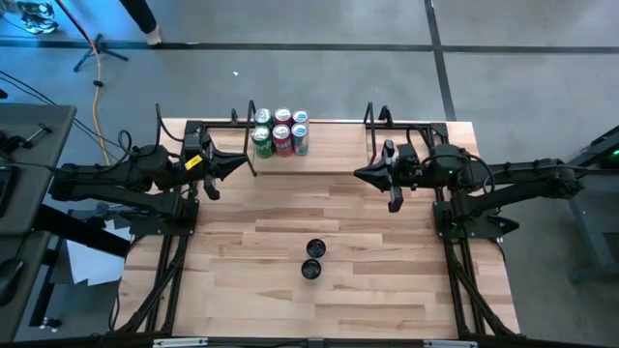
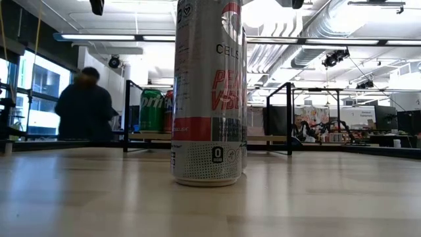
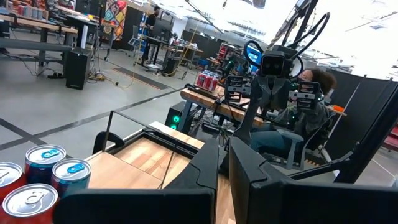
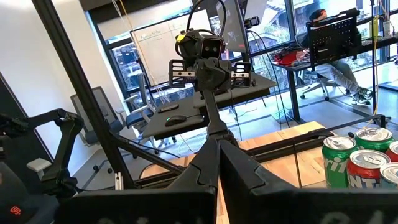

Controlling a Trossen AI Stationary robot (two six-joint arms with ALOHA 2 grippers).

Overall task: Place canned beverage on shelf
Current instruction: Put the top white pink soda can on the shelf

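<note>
Overhead, the shelf [image 1: 319,145] lies along the table's [image 1: 387,280] far edge, a pale board with a black wire upright at each end. Six cans [image 1: 280,130] cluster at its left end: green ones [image 1: 262,142], red ones [image 1: 282,140] and blue-topped ones [image 1: 300,135], standing close together.

Two more cans stand upright on the tabletop, toward the middle of the near half, one just beside the other [image 1: 315,249] [image 1: 310,270]. From table height the nearer one is a tall white Celsius can [image 2: 209,92] with red lettering, and it hides most of the other.

Left gripper [image 1: 242,160] hovers at the shelf's left end, just beside the can cluster, its fingers [image 3: 208,180] drawn together with only a thin slit between them. Right gripper [image 1: 363,175] hangs near the shelf's right upright, its fingers [image 4: 202,171] likewise together. Neither holds anything.

Beyond the table, a person in dark clothing [image 2: 84,105] stands in the room.
</note>
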